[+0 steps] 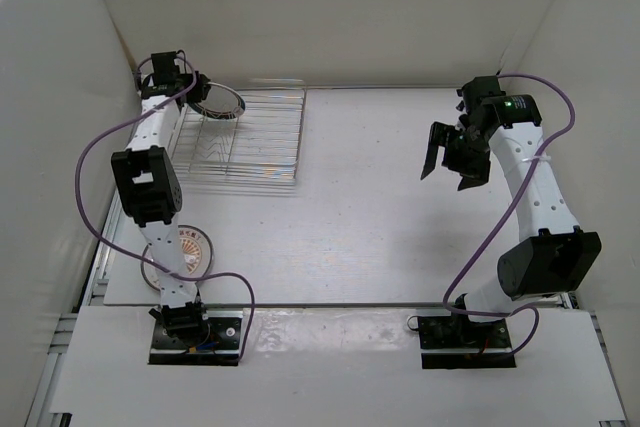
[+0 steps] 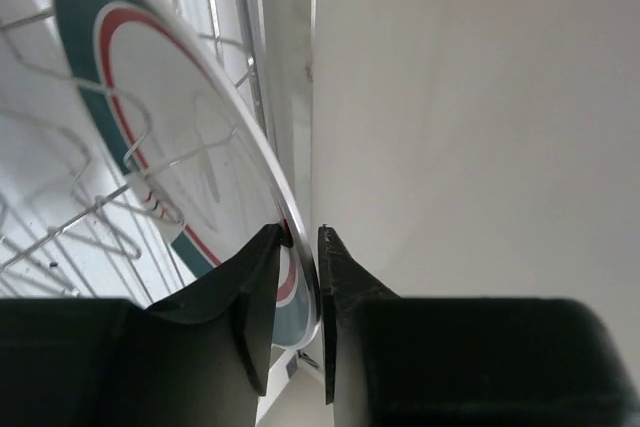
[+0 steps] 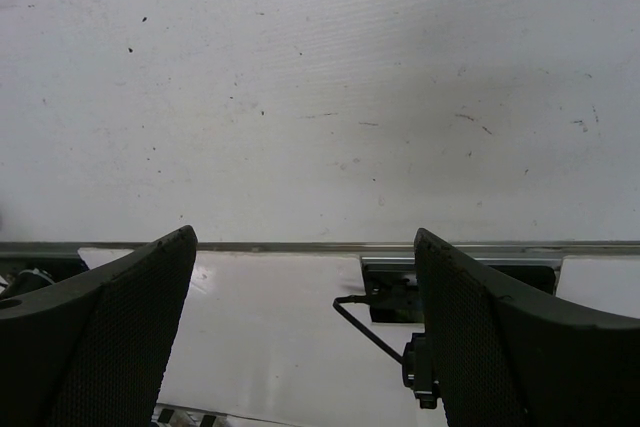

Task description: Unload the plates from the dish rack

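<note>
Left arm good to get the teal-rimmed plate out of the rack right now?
Likely yes: its jaws sit closed on the rim of the teal-rimmed plate, upright in the dish rack, with nothing visible above it.

Robot lab: white-walled test enclosure (image 1: 330, 17).

Top view: the left arm (image 1: 148, 182) covers much of an orange-patterned plate (image 1: 195, 245) on the table (image 1: 380, 207); whether one plate or two lie there cannot be told. At the dish rack (image 1: 250, 137), the left gripper (image 1: 204, 89) hides part of the teal-ringed plate (image 1: 222, 104), and its jaws are too small to read. Left wrist view: that plate's lower rim vanishes between the dark fingers (image 2: 255, 297); whether both press on it is unclear. Right wrist view: the bottom edge crops the right gripper (image 3: 305, 239).
</note>
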Controlling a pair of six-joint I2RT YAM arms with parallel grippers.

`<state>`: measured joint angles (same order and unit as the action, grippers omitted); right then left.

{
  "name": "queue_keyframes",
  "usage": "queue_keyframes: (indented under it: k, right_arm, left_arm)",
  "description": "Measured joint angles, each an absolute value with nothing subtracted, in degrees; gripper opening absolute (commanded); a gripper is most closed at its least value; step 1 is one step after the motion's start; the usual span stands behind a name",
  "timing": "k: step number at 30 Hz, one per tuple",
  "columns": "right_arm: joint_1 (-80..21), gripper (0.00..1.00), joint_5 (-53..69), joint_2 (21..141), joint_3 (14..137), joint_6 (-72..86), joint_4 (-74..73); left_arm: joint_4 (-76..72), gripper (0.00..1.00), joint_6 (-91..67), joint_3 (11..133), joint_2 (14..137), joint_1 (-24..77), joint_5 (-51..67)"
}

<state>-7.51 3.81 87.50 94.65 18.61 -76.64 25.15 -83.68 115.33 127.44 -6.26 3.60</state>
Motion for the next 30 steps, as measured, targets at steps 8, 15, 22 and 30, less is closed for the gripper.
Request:
queue_keyframes:
  k: [8,15,22,30]
  right_arm:
    - [-7.51,0.9,4.08,87.46,94.06,18.55,-76.66]
    - [-7.53,0.9,4.54,87.13,93.84,18.48,-76.64]
    - [-7.64,0.9,4.12,86.37,93.86,18.79,-76.64]
    - [-7.64,0.9,1.83,83.24,99.18,20.21,-76.82]
  left_arm:
    - [24.45,0.18,-86.8,103.55,118.63,-5.87,4.21]
    - [25.34,0.15,-88.71,103.33,114.17,-5.56,6.13]
    - [24.93,0.1,-89.8,105.38,110.98,-3.81,7.97]
    - [36.62,0.02,-65.56,120.51,108.92,3.88,9.41]
